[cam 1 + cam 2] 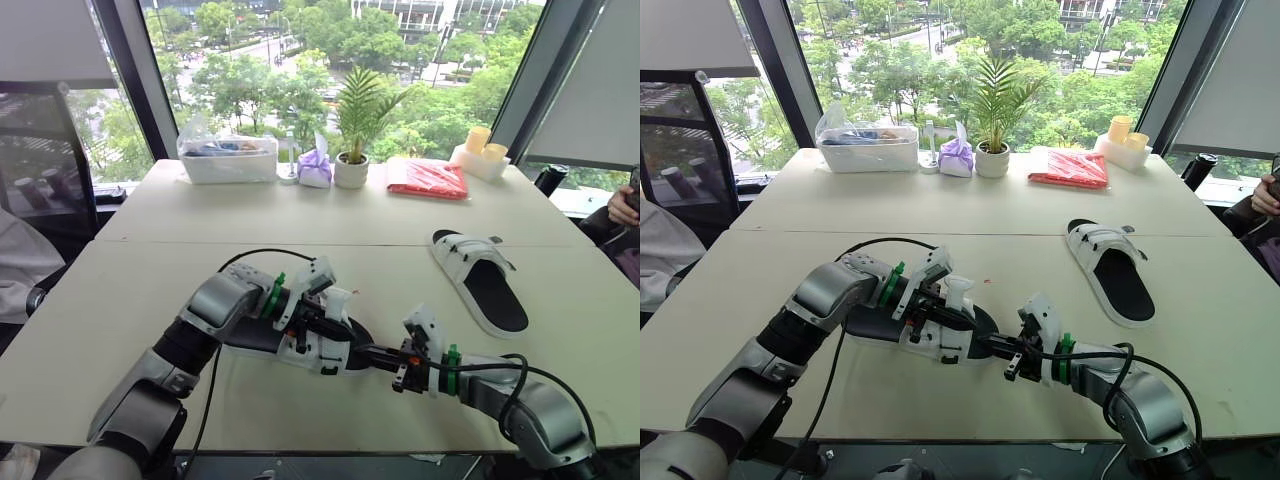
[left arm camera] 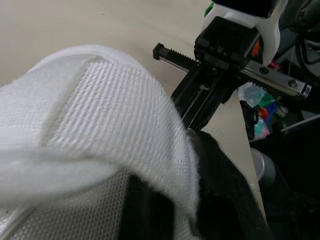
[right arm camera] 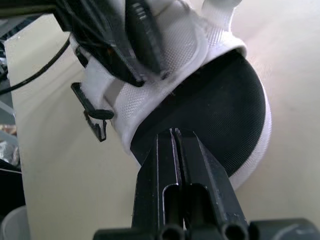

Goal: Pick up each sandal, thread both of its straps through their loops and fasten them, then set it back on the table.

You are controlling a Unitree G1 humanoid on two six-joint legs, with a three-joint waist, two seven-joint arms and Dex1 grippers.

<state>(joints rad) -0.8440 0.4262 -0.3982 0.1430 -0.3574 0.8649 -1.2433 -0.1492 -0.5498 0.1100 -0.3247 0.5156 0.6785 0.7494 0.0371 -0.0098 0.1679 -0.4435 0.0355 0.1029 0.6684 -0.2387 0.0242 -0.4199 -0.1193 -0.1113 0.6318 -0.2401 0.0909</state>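
The near sandal [image 3: 225,115] lies at the front of the pale worktop [image 1: 150,290], between the two arms, with its black footbed facing up and its white upper toward the left arm; the left end effector [image 1: 318,322] sits over that upper, close against a woven white strap [image 2: 100,115], and whether it is clamped on the strap cannot be told; the right end effector [image 3: 172,132] reaches in from the other end with its black fingers [image 3: 197,165] pressed narrowly together, their tips at the edge of the white upper above the footbed; a black loop [image 3: 95,120] hangs at the side of the upper; the second sandal [image 1: 495,295] rests flat on the worktop well apart to the right, straps across its far end; along the window edge stand a clear bin [image 1: 228,160], a potted plant [image 1: 352,165] and a red packet [image 1: 428,178].
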